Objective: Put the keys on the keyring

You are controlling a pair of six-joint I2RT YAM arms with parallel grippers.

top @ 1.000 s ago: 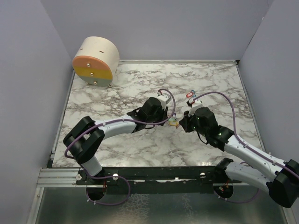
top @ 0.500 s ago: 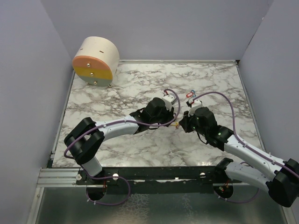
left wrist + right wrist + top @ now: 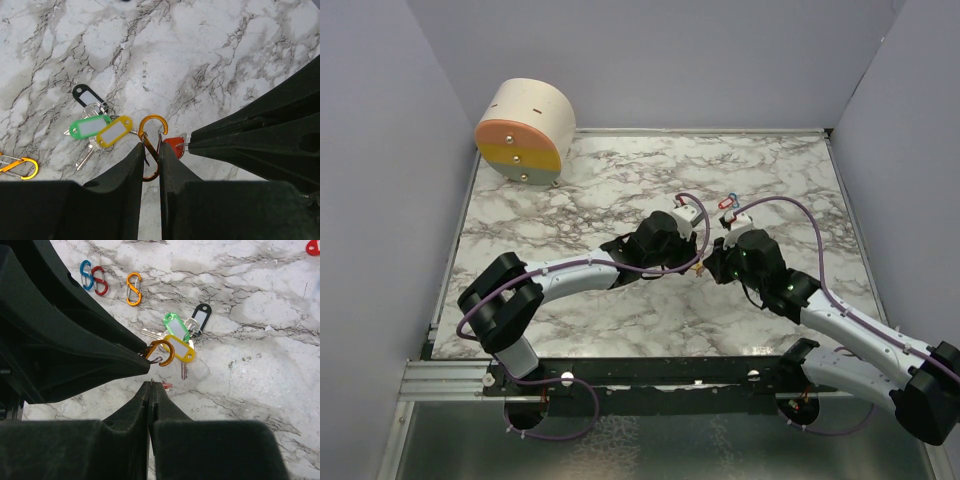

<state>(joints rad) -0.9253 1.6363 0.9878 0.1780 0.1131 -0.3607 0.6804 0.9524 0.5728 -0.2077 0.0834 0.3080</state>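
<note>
The two claws meet tip to tip near the middle of the marble worktop, a little toward 3 o'clock. The left claw is closed to a narrow slit on an orange carabiner. It pinches the lower loop, and the upper hook stands free toward 12 o'clock in the left wrist view.

The right claw is fully closed and appears to grip the red-tagged key by its edge. That key sits just at 3 o'clock of the carabiner, seemingly not yet through its gate.

The green-tagged key, yellow-tagged key and black-tagged key lie bunched at 9 to 10 o'clock of the carabiner. The yellow tag's end reaches the hook. Whether these three are already threaded on, I cannot tell.

The step in hand looks like threading the red-tagged key onto the carabiner. Next, the right claw would need to bring the key's small wire ring against the sprung gate and push it through. The left claw would have to hold the carabiner steady, as the ring is tiny and leaves little room for misalignment.
</note>
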